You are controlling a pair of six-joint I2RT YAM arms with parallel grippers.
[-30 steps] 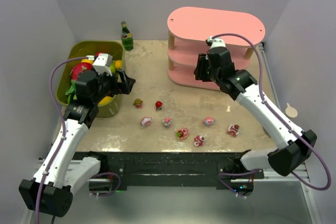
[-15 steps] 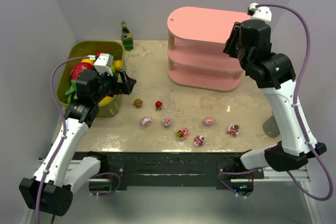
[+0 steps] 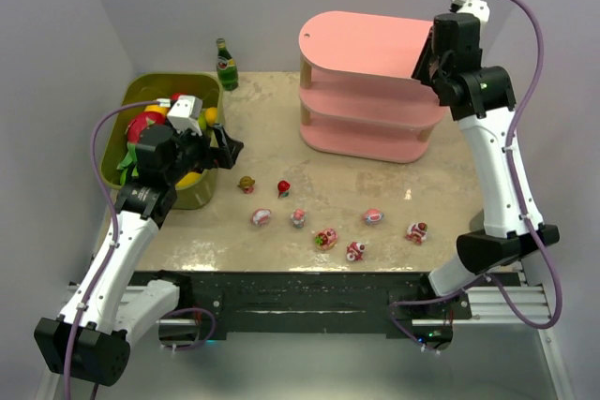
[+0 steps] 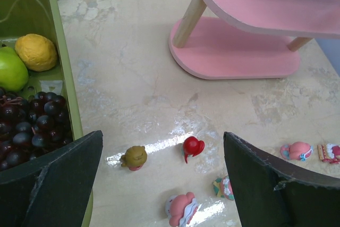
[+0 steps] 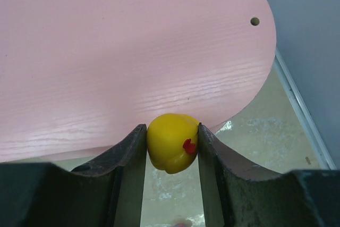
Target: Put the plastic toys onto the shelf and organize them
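The right tool [image 5: 171,134] is clamped on the yellow toy [image 5: 170,150], a finger on each flank; the shelf [image 5: 133,51] shows its top board just ahead of and below the fingertips, long axis running off to the tool's left, rounded right end nearest; the toy appears to hang at the near rim, so release likely needs a short reach forward; that board is flat, bare, roomy; the left tool [image 4: 162,150] hangs wide open, holding nothing, the other toys [image 4: 193,146] on the table [image 4: 133,78] just beyond its fingers.
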